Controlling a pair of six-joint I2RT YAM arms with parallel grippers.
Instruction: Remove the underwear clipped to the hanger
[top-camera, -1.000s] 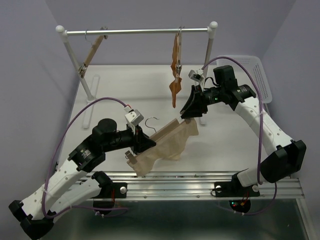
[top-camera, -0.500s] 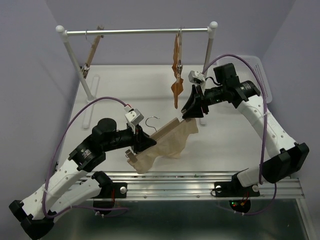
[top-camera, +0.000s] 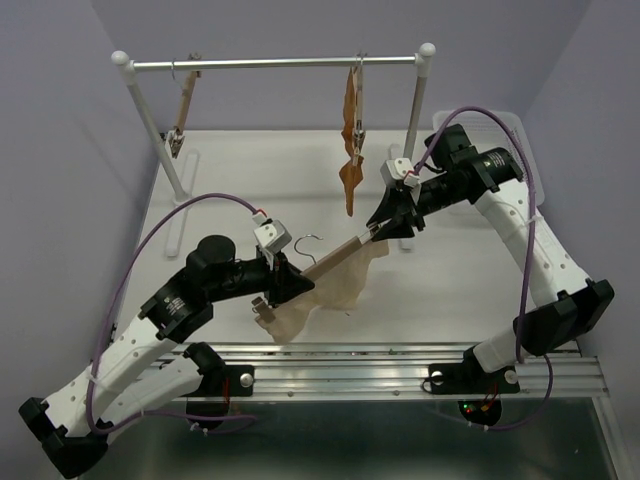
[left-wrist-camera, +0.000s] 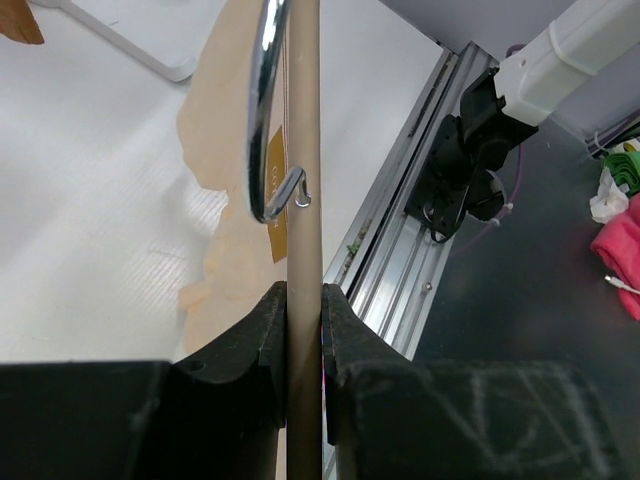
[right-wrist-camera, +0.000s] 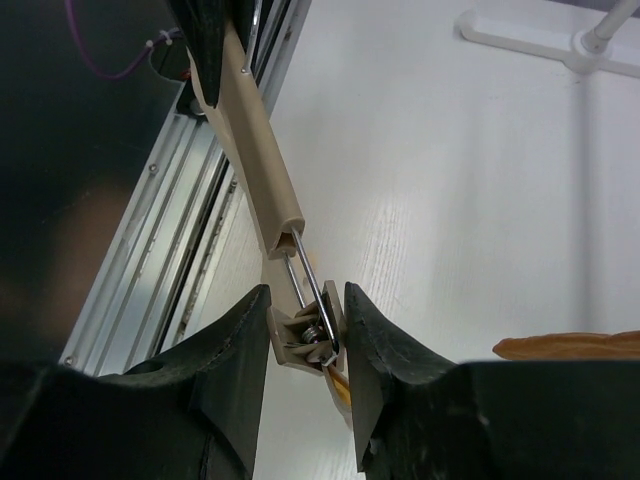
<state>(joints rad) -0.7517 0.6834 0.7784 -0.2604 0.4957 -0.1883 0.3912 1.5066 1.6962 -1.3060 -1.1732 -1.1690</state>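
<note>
The hanger (top-camera: 340, 258) is held tilted above the table, its silver hook (top-camera: 308, 240) pointing back. The beige underwear (top-camera: 325, 293) hangs from it above the table. My left gripper (top-camera: 290, 283) is shut on the wood bar near the hook; in the left wrist view the fingers (left-wrist-camera: 262, 335) pinch the bar (left-wrist-camera: 303, 200), with the hook (left-wrist-camera: 266, 120) and the underwear (left-wrist-camera: 225, 200) beyond. My right gripper (top-camera: 380, 230) is at the bar's right end. In the right wrist view its fingers (right-wrist-camera: 240, 345) press both sides of the clip (right-wrist-camera: 305, 335) below the bar (right-wrist-camera: 255, 150).
A rack rail (top-camera: 280, 63) spans the back, with an empty hanger (top-camera: 180, 115) at the left and rust-orange underwear (top-camera: 352, 140) hanging close behind my right gripper. A white basket (top-camera: 522, 150) is at the back right. A metal rail (top-camera: 400, 356) runs along the near edge.
My right gripper has turned while shut on the clip at the hanger's right end. The beige underwear still hangs from the hanger. My left gripper keeps its hold on the bar.
</note>
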